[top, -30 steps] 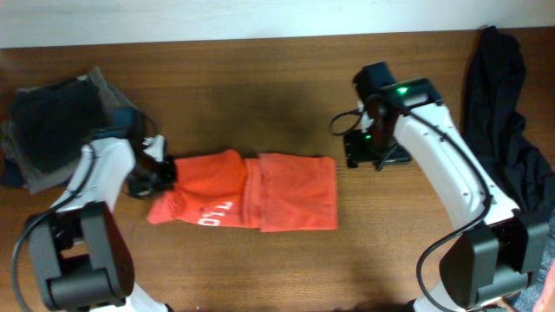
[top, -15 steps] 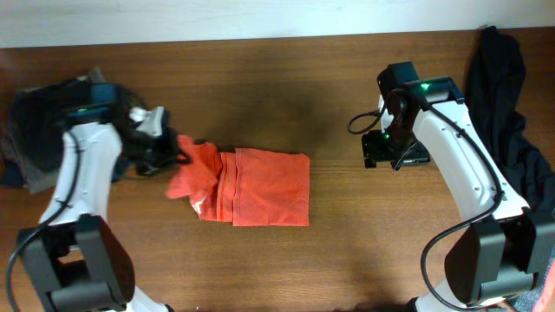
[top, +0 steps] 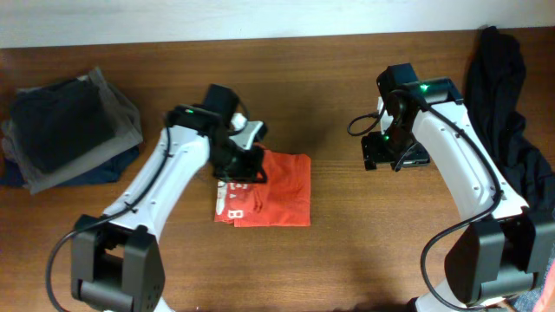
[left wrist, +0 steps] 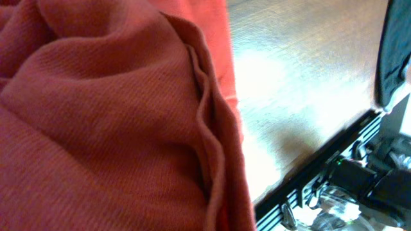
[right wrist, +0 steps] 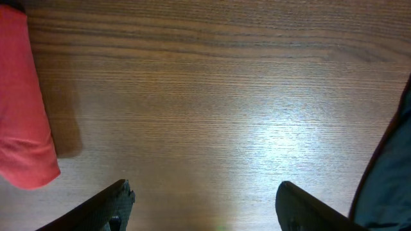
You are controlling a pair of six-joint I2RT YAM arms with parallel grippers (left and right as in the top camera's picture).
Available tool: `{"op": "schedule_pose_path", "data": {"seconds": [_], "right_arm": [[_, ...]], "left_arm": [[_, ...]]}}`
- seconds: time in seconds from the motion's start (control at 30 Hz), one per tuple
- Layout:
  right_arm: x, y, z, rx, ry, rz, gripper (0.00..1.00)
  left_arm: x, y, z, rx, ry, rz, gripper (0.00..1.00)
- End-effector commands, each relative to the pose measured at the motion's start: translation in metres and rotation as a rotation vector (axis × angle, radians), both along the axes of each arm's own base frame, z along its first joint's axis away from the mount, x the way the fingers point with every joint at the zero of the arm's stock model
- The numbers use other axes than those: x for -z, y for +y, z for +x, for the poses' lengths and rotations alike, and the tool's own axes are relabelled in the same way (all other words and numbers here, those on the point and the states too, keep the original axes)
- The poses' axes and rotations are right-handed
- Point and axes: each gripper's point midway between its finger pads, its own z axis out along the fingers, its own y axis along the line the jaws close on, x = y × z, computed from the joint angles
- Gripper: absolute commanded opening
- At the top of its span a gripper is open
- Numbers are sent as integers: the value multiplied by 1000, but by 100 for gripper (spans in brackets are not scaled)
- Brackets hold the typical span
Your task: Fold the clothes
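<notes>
The red-orange T-shirt [top: 276, 186] lies folded into a small rectangle at the table's middle, with white lettering showing at its left edge. My left gripper [top: 242, 164] is held well above the shirt's upper left corner, shut on a fold of it. Red cloth [left wrist: 96, 128] fills the left wrist view and hides the fingers. My right gripper [top: 395, 156] is open and empty over bare wood, right of the shirt; its fingers [right wrist: 202, 205] are wide apart, and the shirt's edge [right wrist: 22, 96] shows at the left. The limp black garment [top: 503, 113] lies at the far right.
A stack of folded dark and grey clothes [top: 65, 130] sits at the far left. The black garment's edge shows in the right wrist view [right wrist: 392, 173] and the left wrist view [left wrist: 395, 45]. Bare wooden table [top: 347, 251] lies in front.
My left gripper has swung from the far left to the right, carrying the shirt's left part over onto the rest. The shirt is now a narrower rectangle. The right arm has held still.
</notes>
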Motion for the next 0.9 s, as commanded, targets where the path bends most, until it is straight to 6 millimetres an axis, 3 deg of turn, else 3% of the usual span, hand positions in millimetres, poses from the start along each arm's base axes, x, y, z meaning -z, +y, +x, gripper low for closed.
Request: {"op": "schedule_pose_path", "data": {"seconds": [0.0,0.17,0.77,0.87], "right_arm": [[2,-3,-2,6,7,-7,76],[2,-3,-3,6,11,-6,76],[2,2,-4,6,14,23,76],[2,2,-4,6,15,23,76]], "left_arm": [[-14,-17,0,29,-67,-7,4],[-6,-17,1,12,-101,91,5],[-3,-52,-1,95,-173,69,9],[3,-57,-6,115,-161,75,15]]}}
